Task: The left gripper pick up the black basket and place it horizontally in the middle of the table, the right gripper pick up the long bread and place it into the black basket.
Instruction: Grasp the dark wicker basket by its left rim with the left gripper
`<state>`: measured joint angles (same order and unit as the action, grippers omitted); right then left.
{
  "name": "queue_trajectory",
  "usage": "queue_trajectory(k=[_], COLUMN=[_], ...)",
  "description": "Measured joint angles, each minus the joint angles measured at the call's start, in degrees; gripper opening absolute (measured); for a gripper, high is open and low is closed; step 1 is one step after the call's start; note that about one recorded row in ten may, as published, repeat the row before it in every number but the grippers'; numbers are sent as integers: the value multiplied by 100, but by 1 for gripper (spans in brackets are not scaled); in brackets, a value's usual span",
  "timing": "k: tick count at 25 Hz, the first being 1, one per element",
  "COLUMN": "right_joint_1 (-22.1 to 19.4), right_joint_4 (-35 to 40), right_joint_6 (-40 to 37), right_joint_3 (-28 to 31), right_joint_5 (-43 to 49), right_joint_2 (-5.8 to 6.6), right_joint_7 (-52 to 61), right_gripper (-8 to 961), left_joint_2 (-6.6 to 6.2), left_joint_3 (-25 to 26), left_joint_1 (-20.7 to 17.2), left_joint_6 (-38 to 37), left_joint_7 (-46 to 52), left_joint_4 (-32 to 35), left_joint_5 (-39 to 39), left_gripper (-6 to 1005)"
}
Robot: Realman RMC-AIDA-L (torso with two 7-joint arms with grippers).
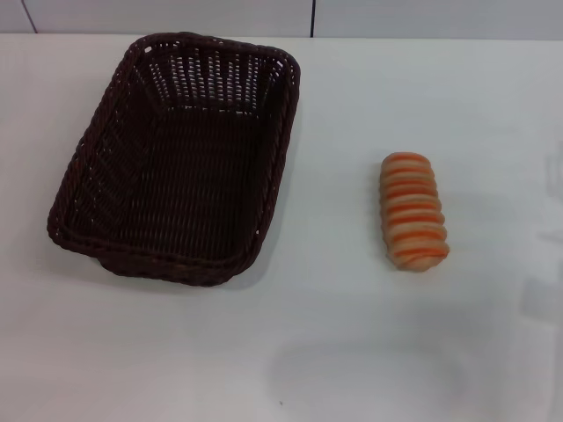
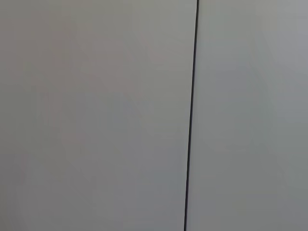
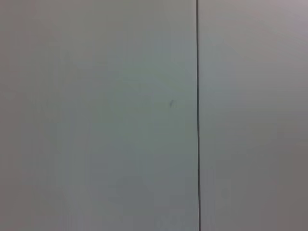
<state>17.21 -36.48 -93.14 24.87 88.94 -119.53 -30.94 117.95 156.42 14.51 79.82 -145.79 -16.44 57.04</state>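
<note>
The black basket [image 1: 180, 158] is a large dark woven wicker basket. It lies on the left half of the white table [image 1: 352, 352], its long side running away from me and slightly slanted, and it is empty. The long bread [image 1: 413, 211] is a small tan loaf with orange ridges. It lies on the right half of the table, ridged side up, well apart from the basket. Neither gripper shows in any view. Both wrist views show only a pale flat surface with a thin dark seam [image 2: 191, 115] [image 3: 198, 115].
A pale wall with dark vertical seams [image 1: 312, 18] runs along the table's far edge. White tabletop lies between the basket and the bread and along the front.
</note>
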Motion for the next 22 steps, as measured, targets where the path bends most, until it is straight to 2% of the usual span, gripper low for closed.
queue_trajectory(k=[14, 15, 16, 17, 18, 20, 22], right_joint_1=[-54, -57, -71, -71, -83, -110, -129], right_joint_4=[-25, -26, -26, -26, -31, -63, -91], right_joint_6=[-13, -13, -18, -18, -26, -44, -50], right_joint_3=[1, 0, 1, 1, 1, 1, 1], right_joint_5=[5, 6, 6, 6, 6, 5, 7], right_joint_2=[0, 0, 0, 0, 0, 0, 0], right_joint_7=[12, 13, 14, 14, 14, 13, 9], right_gripper=[713, 713, 713, 713, 713, 714, 714], left_joint_2=[8, 9, 7, 7, 2, -2, -11], left_joint_3=[1, -52, -256, -256, -542, -762, -1125], left_joint_1=[-13, -49, -123, -123, -208, -281, -400], left_joint_6=[0, 17, -43, -43, -227, -430, -798], left_joint_7=[218, 451, 1160, 1160, 2038, 2787, 4266], left_joint_4=[0, -64, -361, -361, -805, -1234, -2187], left_joint_5=[0, 20, 115, 115, 274, 501, 1146], left_gripper=[604, 604, 604, 604, 604, 604, 604])
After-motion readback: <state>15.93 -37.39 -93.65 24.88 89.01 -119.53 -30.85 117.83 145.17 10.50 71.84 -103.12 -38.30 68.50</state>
